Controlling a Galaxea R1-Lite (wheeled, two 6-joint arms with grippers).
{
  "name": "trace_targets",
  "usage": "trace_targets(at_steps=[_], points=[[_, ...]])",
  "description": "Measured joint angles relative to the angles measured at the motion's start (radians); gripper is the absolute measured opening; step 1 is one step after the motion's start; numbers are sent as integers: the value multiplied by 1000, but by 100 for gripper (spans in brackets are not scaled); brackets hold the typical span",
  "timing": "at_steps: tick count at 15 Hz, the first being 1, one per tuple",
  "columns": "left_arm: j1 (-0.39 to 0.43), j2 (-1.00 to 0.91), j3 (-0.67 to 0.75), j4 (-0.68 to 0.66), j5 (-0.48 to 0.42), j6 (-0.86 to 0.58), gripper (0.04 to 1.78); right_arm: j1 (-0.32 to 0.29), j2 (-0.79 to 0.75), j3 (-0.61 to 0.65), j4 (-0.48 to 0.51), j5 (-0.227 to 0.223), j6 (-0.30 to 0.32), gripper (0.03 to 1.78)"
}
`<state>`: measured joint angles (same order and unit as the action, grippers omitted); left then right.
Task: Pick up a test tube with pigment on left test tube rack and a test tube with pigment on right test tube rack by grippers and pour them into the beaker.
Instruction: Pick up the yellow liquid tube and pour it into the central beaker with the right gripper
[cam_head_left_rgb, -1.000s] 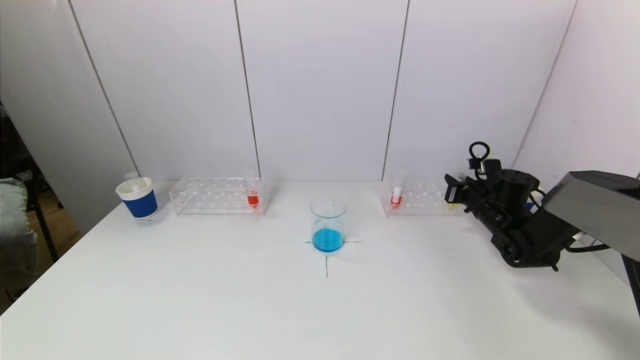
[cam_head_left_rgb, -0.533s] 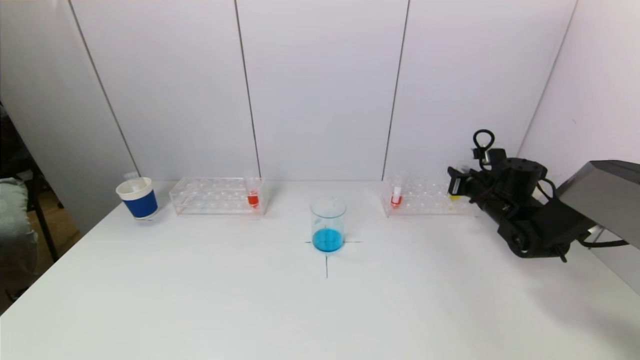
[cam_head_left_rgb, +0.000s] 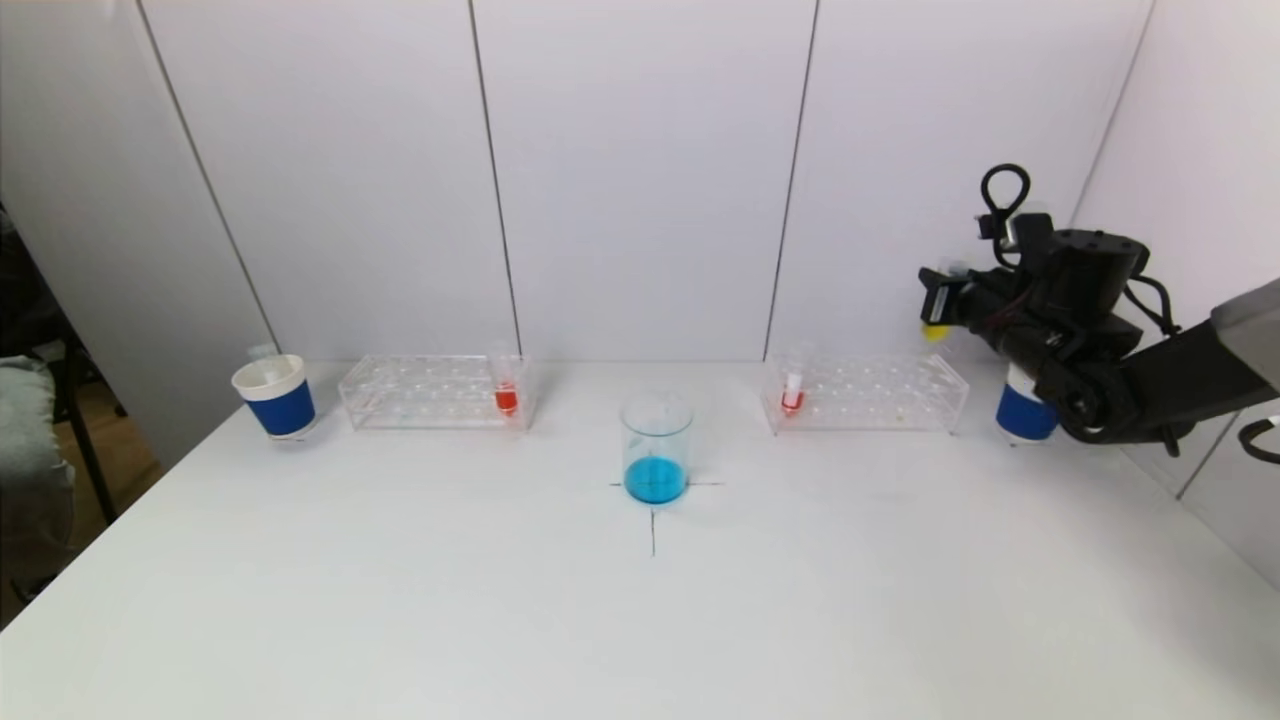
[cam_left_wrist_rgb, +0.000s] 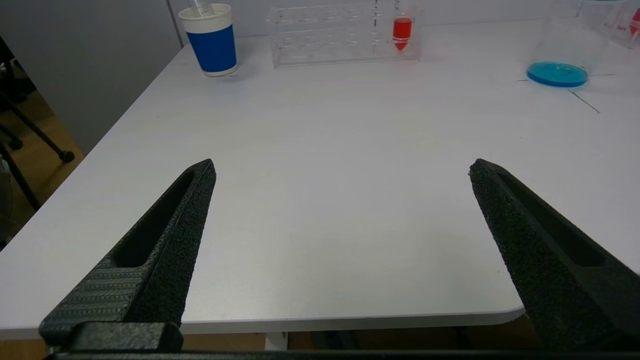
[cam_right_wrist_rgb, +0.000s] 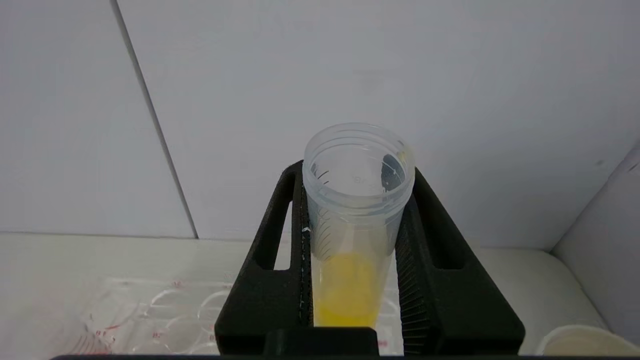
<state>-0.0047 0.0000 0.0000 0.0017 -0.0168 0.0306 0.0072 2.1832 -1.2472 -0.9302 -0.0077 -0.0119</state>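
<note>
While the right gripper (cam_head_left_rgb: 935, 310) clamps the upright yellow test tube (cam_right_wrist_rgb: 352, 235), the beaker (cam_head_left_rgb: 656, 448) lies toward eight o'clock; left gripper (cam_left_wrist_rgb: 340, 170) gapes idle.

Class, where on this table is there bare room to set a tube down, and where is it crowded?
Bare: the table's front half, nearer than the beaker, and the gaps between the beaker and each rack. Crowded: the back row, with left rack, right rack and blue cups.
</note>
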Motion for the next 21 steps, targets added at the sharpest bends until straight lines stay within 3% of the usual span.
trace_targets(at_steps=[9,13,18,21], points=[[0,0,0,0,0,0,177,13,-143,-347,469,3,2,53],[0,0,0,0,0,0,177,57,-153,-522,708,-1,2,53],[0,0,0,0,0,0,177,179,-152,-550,728,16,-30,53],[0,0,0,0,0,0,177,237,-156,-529,722,119,-143,53]])
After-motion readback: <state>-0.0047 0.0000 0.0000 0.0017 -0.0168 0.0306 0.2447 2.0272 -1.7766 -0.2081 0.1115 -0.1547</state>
